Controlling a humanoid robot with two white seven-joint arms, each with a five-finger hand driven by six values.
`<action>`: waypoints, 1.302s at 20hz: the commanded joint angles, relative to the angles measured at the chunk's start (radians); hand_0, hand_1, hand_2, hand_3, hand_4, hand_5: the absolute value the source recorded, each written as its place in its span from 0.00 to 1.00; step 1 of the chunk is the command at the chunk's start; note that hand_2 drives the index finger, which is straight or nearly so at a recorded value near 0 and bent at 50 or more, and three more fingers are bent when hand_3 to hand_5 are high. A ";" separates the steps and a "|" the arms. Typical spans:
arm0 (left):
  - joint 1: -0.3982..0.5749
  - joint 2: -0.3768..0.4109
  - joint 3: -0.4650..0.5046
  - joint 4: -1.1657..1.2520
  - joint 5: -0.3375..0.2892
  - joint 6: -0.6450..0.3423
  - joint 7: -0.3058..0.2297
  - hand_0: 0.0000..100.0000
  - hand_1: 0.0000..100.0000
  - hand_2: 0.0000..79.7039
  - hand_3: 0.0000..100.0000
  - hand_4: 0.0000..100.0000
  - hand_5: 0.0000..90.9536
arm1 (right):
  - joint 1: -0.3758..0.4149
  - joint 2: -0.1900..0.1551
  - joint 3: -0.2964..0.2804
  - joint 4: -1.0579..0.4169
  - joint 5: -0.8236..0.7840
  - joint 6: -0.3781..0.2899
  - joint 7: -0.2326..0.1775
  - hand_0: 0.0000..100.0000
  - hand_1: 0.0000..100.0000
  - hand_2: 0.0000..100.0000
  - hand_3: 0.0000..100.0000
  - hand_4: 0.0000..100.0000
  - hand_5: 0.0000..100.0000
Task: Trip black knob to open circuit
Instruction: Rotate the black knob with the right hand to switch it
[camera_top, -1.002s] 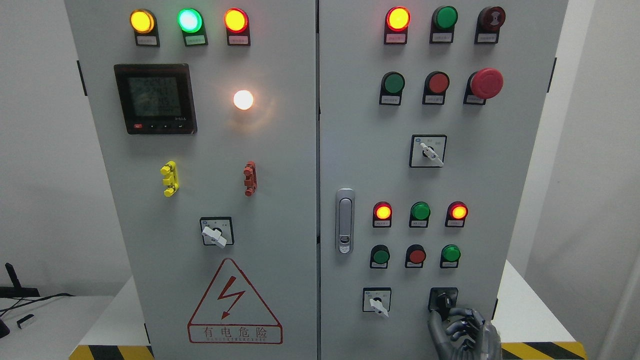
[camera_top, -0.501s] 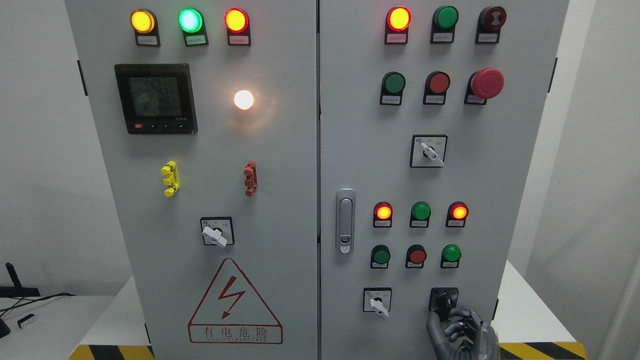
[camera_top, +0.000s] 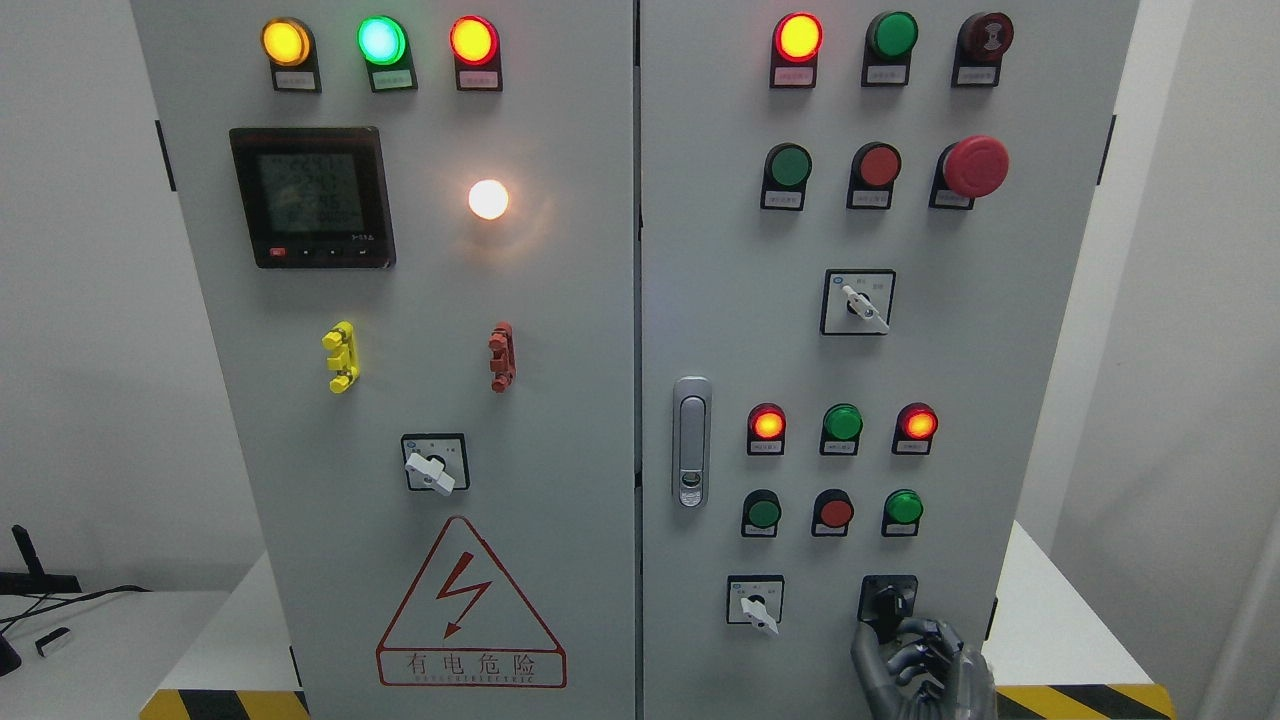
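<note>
A: Where's the black knob (camera_top: 886, 602)?
B: Low right on the cabinet's right door (camera_top: 1000, 330); right hand (camera_top: 922, 668) just below, fingers curled, thumb at it, can't tell if gripping

A: Text?
B: Warning triangle (camera_top: 470, 605) reads 有电危险; button labels unreadable

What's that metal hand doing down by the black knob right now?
Right hand at black knob, fingers curled just below, touching its lower end; firm grip unclear. Left hand out of view. Nothing in the way.
</note>
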 joint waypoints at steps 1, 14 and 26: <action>0.000 0.000 0.000 0.001 -0.031 0.001 0.000 0.12 0.39 0.00 0.00 0.00 0.00 | -0.001 0.002 0.001 -0.003 -0.003 -0.001 0.000 0.33 0.67 0.58 0.82 0.85 0.97; 0.000 -0.001 0.000 -0.001 -0.031 0.001 0.000 0.12 0.39 0.00 0.00 0.00 0.00 | -0.005 0.002 -0.001 -0.004 -0.005 -0.001 0.000 0.34 0.66 0.60 0.84 0.86 0.97; 0.000 -0.001 0.000 0.001 -0.031 0.001 0.000 0.12 0.39 0.00 0.00 0.00 0.00 | -0.005 0.002 -0.001 -0.004 -0.008 -0.001 0.000 0.34 0.66 0.62 0.85 0.87 0.98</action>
